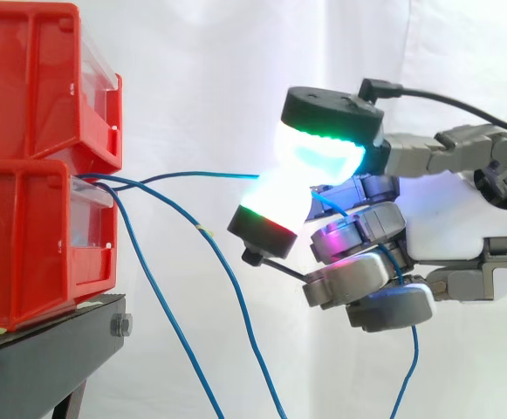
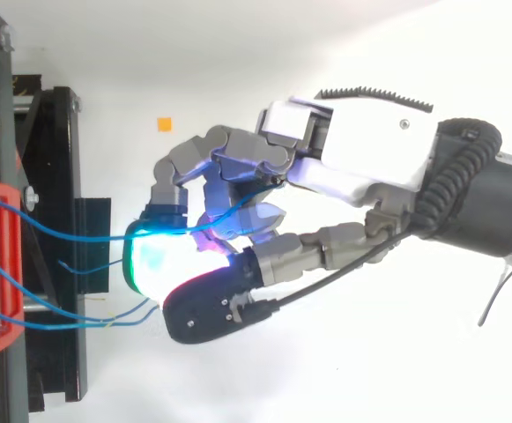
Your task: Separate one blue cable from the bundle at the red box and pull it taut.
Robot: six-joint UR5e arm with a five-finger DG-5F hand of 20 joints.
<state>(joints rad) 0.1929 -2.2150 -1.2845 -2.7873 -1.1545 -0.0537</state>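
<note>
One blue cable [image 1: 192, 175] is held in the hand [image 1: 445, 218], right of the red bins [image 1: 35, 87].
Curled fingers hold the cable beside two thick pads [image 1: 323, 153] glowing cyan, green and white; past the pads its loose tail threads through the fingers and hangs down. From the pads the cable's long axis runs nearly level leftward to the front of the lower red bin [image 1: 26, 244], with little sag. Other blue cables [image 1: 174, 288] leave the same bin edge and droop down and rightward beneath it, apart from the hand. Both bins sit stacked on the black stand [image 1: 44, 358] at far left; between their front edge and the pads lies open room before the white curtain [image 1: 201, 70].
</note>
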